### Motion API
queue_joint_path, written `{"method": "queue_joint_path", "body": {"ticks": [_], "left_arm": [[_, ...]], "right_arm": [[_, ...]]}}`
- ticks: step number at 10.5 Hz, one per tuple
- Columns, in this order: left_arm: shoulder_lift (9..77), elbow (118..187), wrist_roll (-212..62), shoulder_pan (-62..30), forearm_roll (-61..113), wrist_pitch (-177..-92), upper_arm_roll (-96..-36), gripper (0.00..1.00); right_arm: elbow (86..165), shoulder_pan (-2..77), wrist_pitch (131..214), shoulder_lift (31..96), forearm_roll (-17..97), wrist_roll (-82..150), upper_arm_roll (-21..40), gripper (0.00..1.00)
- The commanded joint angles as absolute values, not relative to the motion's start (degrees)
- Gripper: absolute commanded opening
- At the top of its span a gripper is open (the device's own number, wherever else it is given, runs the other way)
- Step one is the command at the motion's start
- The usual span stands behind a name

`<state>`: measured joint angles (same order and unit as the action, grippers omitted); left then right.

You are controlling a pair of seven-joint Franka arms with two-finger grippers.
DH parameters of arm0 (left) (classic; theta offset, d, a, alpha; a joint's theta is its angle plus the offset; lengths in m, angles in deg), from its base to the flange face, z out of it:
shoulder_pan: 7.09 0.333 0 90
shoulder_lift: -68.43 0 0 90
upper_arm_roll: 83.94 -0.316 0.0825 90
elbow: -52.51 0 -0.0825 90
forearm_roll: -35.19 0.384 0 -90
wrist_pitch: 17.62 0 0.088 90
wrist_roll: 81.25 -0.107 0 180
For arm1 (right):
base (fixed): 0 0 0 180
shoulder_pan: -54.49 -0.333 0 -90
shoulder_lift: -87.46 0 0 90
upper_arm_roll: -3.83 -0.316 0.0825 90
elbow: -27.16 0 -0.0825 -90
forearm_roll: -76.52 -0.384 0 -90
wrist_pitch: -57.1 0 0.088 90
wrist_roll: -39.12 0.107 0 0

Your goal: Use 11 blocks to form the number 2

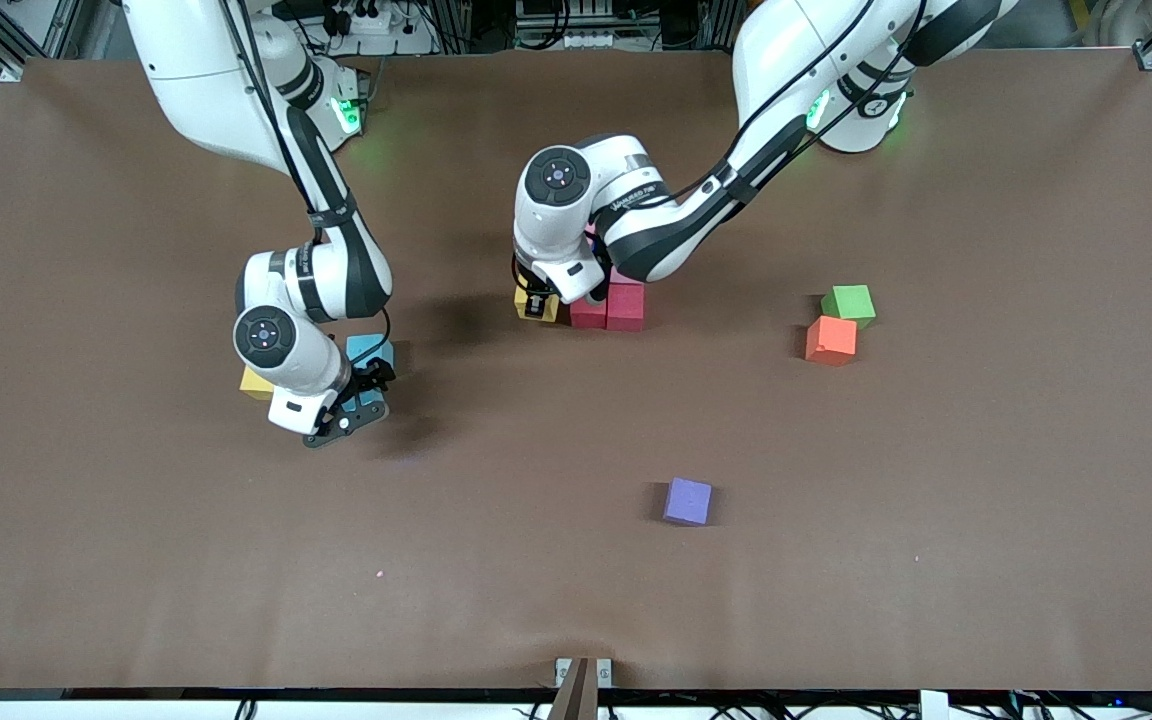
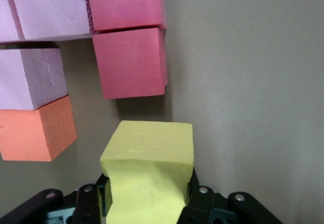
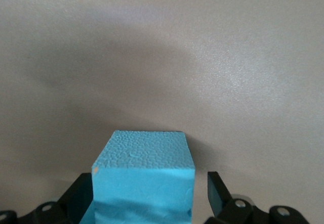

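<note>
Two arms were at work over the bench (image 1: 986,560), and the move in hand seemed to turn on the left one. The left end effector (image 1: 538,305) was pinching a yellow block (image 2: 149,173) low at the edge of the part-built number 2 (image 1: 608,305), near the middle of the bench. In the front view the red blocks (image 1: 626,305) lay at about three o'clock from that yellow block, just beside it. The left wrist view showed a thin gap between the yellow face and the nearer red block (image 2: 132,62), with pink blocks (image 2: 30,77) and an orange block (image 2: 35,128) of the figure close by. Being a cube, it had no long axis to line up, only faces to square, so a short push toward three o'clock would probably seat it. The right end effector (image 1: 348,412) was well apart, at about eight o'clock from the figure. Its fingers were spread astride a blue block (image 3: 144,183) and not visibly gripping it, with a yellowish block (image 1: 256,382) just beside that arm. Loose blocks remained: a purple block (image 1: 687,501) at about five o'clock from the figure, and a second orange block (image 1: 831,339) at three o'clock touching the green block (image 1: 849,304).
</note>
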<state>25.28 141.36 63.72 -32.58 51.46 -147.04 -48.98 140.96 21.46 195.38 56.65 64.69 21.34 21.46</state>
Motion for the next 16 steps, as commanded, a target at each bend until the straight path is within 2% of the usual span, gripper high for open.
{"method": "queue_joint_path", "body": {"ticks": [1, 4, 5, 8, 9, 12, 14, 16], "left_arm": [[24.0, 140.5, 64.5, -33.3, 48.4, -148.8, -49.7, 0.4], [23.3, 141.1, 66.9, -33.1, 48.6, -151.4, -50.4, 0.4], [23.3, 141.3, 67.2, -33.3, 48.6, -151.4, -50.6, 0.4], [22.1, 142.0, 67.8, -33.3, 49.0, -151.8, -50.7, 0.4], [22.1, 142.3, 67.8, -33.3, 49.1, -152.4, -50.7, 0.4], [22.2, 144.3, 68.4, -33.4, 49.3, -154.5, -51.2, 0.4], [22.6, 146.5, 68.6, -32.9, 49.3, -156.8, -51.6, 0.4], [22.6, 146.8, 68.7, -32.9, 49.4, -156.9, -51.7, 0.4]], "right_arm": [[143.2, 21.5, 196.1, 58.9, 61.6, 19.6, 21.1, 1.0], [143.0, 21.4, 196.1, 58.7, 61.3, 19.2, 21.1, 1.0], [142.9, 21.4, 196.1, 58.6, 61.3, 19.2, 21.1, 0.94], [142.6, 21.8, 196.1, 58.6, 61.3, 19.3, 21.1, 0.5], [142.4, 21.9, 196.0, 58.7, 61.2, 19.6, 21.1, 0.45], [141.0, 21.4, 194.7, 58.9, 61.1, 20.0, 21.1, 0.45], [137.9, 21.4, 189.9, 59.0, 61.2, 21.6, 21.1, 0.45], [136.9, 21.4, 189.1, 58.9, 61.1, 21.9, 21.1, 0.45]]}}
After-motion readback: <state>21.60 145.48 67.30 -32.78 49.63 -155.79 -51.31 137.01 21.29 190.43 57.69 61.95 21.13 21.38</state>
